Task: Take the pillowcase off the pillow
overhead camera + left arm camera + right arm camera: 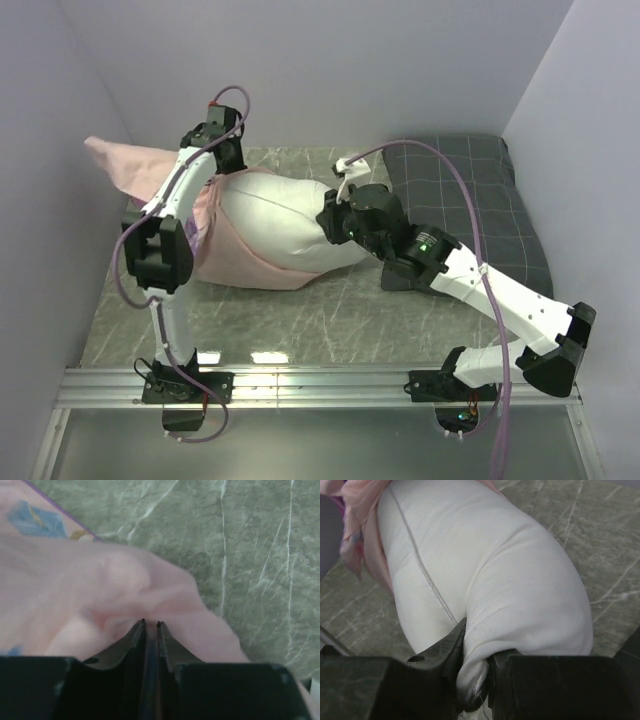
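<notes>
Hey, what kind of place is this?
Probably a robot test booth, not a bedroom: plain pale walls box in a marble-patterned tabletop, and the left arm and right arm are bolted to a metal rail at its near edge.

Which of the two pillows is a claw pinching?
The plump white pillow: the right claw pinches its end. The grey checked pillow lies off to the right, with no claw on it.

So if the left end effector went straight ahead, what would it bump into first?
The pillowcase: its pale pink cloth bunches right at the tips of the left end effector, seemingly touching them. Past it lies the green marbled table, though how far is unclear.
</notes>
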You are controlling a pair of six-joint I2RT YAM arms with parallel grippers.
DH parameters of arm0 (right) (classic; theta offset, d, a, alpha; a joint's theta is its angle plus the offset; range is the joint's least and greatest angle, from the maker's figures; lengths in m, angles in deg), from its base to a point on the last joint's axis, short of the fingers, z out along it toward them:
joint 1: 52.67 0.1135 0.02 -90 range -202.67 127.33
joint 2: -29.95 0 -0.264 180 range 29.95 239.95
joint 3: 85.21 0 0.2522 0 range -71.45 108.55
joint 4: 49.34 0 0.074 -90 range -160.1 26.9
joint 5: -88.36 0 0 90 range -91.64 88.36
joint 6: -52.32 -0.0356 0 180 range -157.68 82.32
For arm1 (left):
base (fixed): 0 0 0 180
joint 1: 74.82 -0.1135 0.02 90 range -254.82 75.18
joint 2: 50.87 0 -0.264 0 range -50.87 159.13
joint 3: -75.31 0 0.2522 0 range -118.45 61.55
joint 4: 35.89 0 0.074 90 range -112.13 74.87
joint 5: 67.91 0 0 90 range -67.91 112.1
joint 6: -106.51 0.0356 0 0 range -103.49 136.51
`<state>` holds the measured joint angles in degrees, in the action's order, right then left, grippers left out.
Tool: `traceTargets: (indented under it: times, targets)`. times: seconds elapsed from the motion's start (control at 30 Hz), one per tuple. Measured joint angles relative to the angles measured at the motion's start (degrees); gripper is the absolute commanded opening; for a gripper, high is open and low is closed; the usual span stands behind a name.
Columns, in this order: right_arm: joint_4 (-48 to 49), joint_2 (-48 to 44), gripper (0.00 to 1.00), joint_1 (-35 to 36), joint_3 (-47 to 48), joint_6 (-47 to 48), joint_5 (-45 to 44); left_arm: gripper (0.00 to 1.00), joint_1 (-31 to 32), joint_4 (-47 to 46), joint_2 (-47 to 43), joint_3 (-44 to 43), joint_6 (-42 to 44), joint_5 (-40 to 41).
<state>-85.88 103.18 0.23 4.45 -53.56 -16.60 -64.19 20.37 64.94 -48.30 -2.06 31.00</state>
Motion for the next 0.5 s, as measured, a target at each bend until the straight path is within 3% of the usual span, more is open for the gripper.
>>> traceTargets:
  times: [0.13, 0.27, 0.33, 0.5]
  targets:
    - [-1.14, 2.58, 0.21, 1.14, 5.64, 2.82, -1.86, 0.36, 1.33, 1.07, 7.87, -6.14, 1.92, -1.2]
    - [-0.9, 9.75, 0.19, -0.37, 12.5, 4.92, -3.85, 0.47, 2.75, 2.03, 14.36, -5.35, 3.56, -3.54]
    - [-0.26, 13.53, 0.19, -2.93, 14.21, 4.85, -3.21, 0.54, 3.85, 2.12, 15.98, -2.47, 4.48, -4.24]
    - [1.73, 23.8, 0.23, -13.75, 14.51, 2.05, 1.86, 0.57, 6.47, 0.2, 14.75, 2.97, 6.36, -6.54]
